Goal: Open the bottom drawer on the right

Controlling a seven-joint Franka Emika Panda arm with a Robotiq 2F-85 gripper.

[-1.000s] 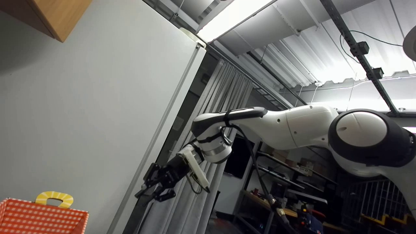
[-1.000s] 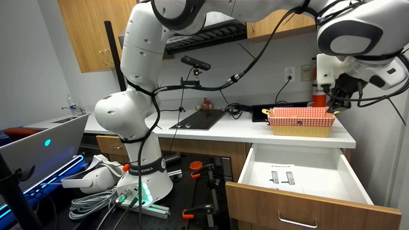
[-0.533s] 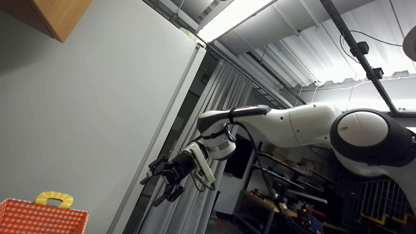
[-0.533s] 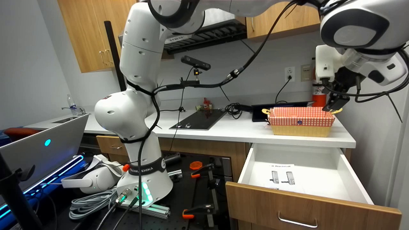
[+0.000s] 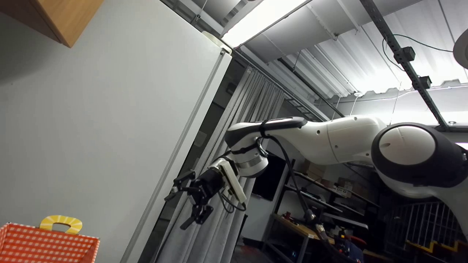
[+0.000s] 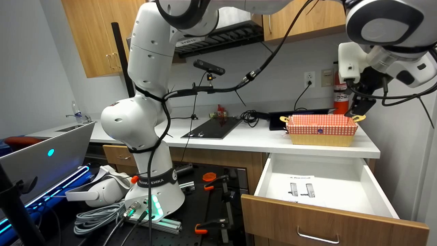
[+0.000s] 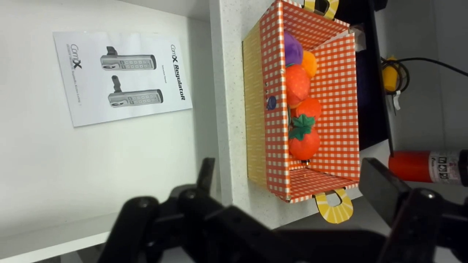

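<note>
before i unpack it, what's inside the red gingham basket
In the wrist view, a purple plush toy, an orange plush toy and red plush toys with green leaves show. The gingham basket's near wall partly hides some; whatever lies beneath is covered.

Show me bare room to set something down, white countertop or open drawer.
White countertop: bare between the black glass cooktop and the rectangular red-checked basket. Open wood-fronted drawer: bare between the printed white leaflet and the right wall, as an exterior view shows. Crowded: toward the countertop's back, with a coiled black cable and a dark flat panel.

Wood-grained drawer front (image 6: 334, 224), shiny metal handle (image 6: 317, 238)
</note>
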